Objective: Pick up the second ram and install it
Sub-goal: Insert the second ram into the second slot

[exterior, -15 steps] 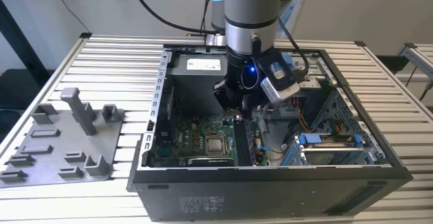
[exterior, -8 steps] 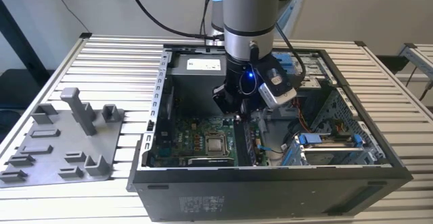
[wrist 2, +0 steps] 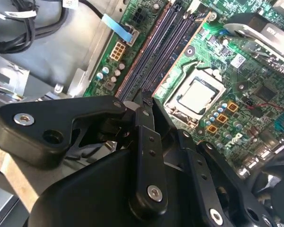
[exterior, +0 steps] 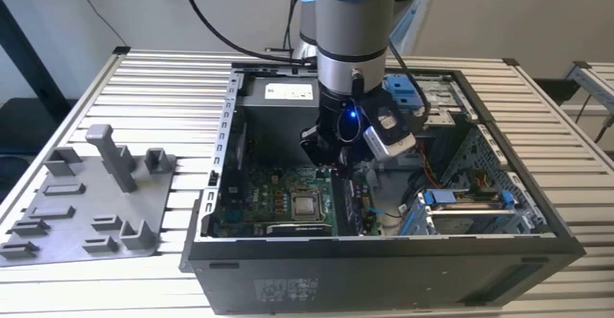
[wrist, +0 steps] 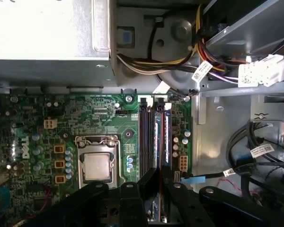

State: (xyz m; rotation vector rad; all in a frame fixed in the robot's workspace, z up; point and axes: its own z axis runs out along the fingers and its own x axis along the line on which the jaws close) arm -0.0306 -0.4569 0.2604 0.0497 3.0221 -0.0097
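Observation:
The second ram [wrist: 159, 142] is a thin bluish card seen edge-on, standing in one of the dark memory slots on the green motherboard [wrist: 99, 113]. My gripper [wrist: 160, 182] hangs straight over that slot, its black fingers [wrist: 149, 182] closed against both faces of the card's near end. In the second wrist view the gripper [wrist 2: 143, 101] has its tips together above the long dark slots [wrist 2: 156, 52]. From the exterior view, the gripper [exterior: 331, 161] reaches down inside the open computer case [exterior: 384, 242], just above the board.
A silver processor [wrist: 97, 166] sits beside the slots. Cable bundles [wrist: 255, 151] and a metal drive cage [exterior: 465, 197] crowd the other side. The power supply [exterior: 278, 91] is at the case's back. A grey fixture tray [exterior: 86, 203] lies on the slatted table at the exterior view's left.

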